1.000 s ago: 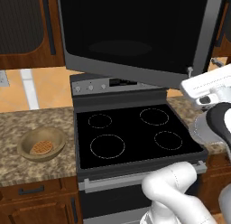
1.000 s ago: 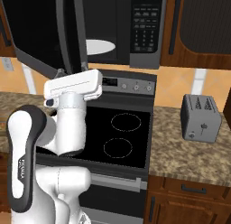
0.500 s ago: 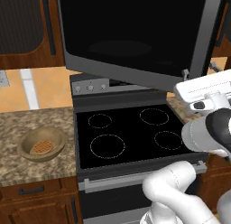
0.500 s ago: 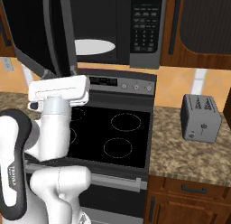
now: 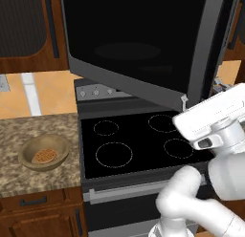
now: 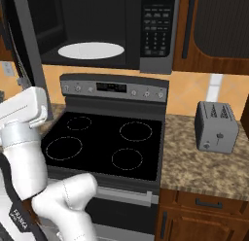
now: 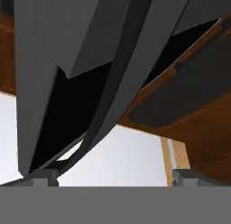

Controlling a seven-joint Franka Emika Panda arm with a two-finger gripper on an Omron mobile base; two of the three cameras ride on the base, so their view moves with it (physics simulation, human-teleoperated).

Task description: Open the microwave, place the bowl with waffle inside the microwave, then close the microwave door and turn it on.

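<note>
We see the bowl (image 5: 44, 153) at far left on the granite counter (image 5: 28, 131), left of the stove (image 5: 139, 140), with the waffle (image 5: 44, 156) lying flat in its bottom. Above the stove the microwave door (image 5: 139, 45) is swung wide open, dark glass facing the left base camera. The white arm sits at the lower right of that view.

From the right base view we get the open microwave (image 6: 104, 31) cavity with the white turntable plate (image 6: 91, 50) inside, nothing on it, and the keypad (image 6: 156, 26) at its right. A toaster (image 6: 217, 127) stands on the right counter.

In the hand view the gripper (image 7: 113, 177) is spread wide, fingertips (image 7: 43, 177) far apart, gripping nothing, looking up along the door's edge (image 7: 117, 83) and a wooden cabinet (image 7: 198, 105).
</note>
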